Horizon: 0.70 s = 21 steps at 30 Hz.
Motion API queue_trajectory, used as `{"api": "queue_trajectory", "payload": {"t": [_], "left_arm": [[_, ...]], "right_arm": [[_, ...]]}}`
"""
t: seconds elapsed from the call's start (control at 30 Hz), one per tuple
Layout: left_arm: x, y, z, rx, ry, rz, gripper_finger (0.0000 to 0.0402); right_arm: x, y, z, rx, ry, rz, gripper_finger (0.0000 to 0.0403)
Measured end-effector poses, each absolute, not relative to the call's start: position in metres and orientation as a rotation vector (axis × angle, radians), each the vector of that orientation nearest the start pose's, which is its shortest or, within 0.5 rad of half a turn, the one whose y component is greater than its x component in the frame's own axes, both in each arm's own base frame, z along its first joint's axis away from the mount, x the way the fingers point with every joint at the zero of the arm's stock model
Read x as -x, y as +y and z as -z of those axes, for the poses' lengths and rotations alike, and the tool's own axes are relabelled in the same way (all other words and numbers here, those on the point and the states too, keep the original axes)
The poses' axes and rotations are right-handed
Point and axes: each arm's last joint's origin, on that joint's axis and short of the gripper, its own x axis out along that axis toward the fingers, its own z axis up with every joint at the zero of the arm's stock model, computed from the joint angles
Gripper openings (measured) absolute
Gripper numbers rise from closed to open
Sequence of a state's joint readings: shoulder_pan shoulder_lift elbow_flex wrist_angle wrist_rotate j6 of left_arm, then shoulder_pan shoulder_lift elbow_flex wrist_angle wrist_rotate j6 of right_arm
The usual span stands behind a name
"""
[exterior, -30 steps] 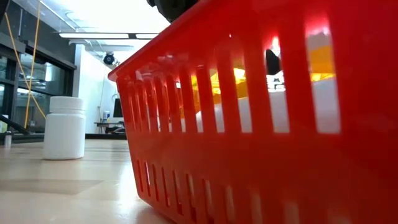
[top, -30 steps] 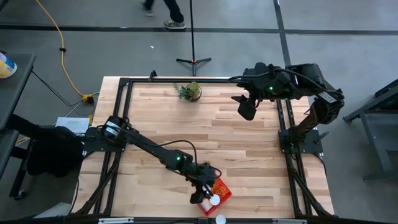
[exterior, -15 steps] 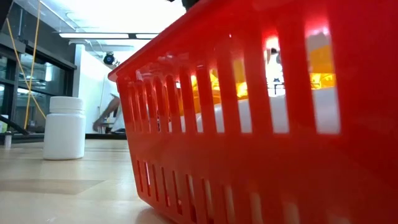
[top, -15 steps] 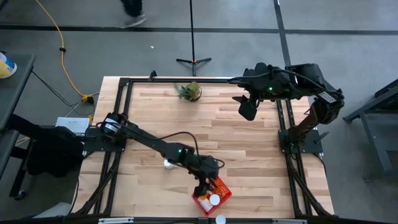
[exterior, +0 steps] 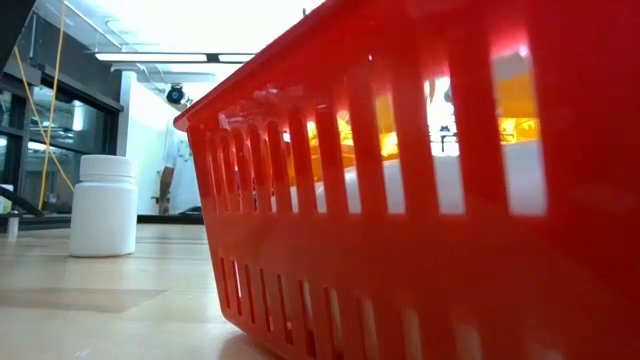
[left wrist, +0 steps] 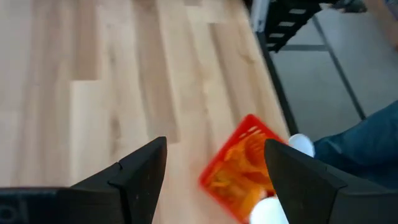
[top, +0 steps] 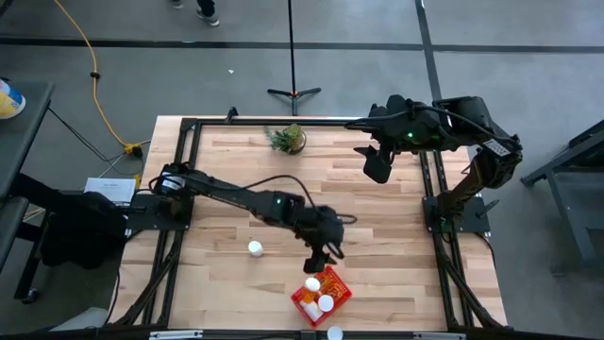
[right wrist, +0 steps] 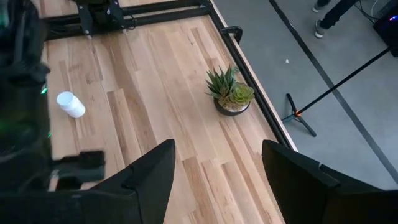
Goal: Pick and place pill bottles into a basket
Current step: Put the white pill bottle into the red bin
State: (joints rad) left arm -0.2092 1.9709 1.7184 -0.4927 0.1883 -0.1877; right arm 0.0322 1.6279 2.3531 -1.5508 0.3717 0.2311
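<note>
The red basket (top: pixel 324 295) stands near the table's near edge with orange pill bottles inside; two white caps (top: pixel 312 283) show in it. It fills the low view (exterior: pixel 430 200) and shows in the left wrist view (left wrist: pixel 239 168). One bottle (top: pixel 255 248) stands on the bare table left of the basket, also in the right wrist view (right wrist: pixel 70 104). Another white cap (top: pixel 334 332) sits at the near edge. My left gripper (top: pixel 326 253) is open and empty, just beyond the basket's far side. My right gripper (top: pixel 376 165) is open and empty, raised at the far right.
A small green potted plant (top: pixel 287 139) stands at the table's far edge, also in the right wrist view (right wrist: pixel 230 93). A black frame (top: pixel 189 127) runs around the table. A person (exterior: pixel 170 180) stands in the room behind. Bare wood lies across the table's middle.
My left gripper has drawn back from over the basket toward the table's far edge and a little to the right. A second white cap now shows in the basket where the gripper stood. The bottle on the table, hidden by the arm before, now shows.
</note>
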Motion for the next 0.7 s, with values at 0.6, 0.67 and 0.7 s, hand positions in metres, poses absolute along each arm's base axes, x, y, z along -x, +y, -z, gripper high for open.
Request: {"api": "queue_trajectory", "payload": {"t": [0.6, 0.67, 0.7], "left_arm": [[-0.384, -0.011, -0.355, 0.151, 0.751, 0.168, 0.0303], [-0.377, -0.008, -0.365, 0.133, 0.722, 0.141, 0.0303], [-0.372, -0.006, -0.370, 0.123, 0.714, 0.127, 0.0303]], "right_arm": [[-0.223, -0.007, -0.516, 0.040, 0.728, 0.419, 0.0232], [-0.212, -0.009, -0.524, 0.030, 0.677, 0.426, 0.0232], [-0.207, -0.011, -0.527, 0.028, 0.652, 0.426, 0.0232]]}}
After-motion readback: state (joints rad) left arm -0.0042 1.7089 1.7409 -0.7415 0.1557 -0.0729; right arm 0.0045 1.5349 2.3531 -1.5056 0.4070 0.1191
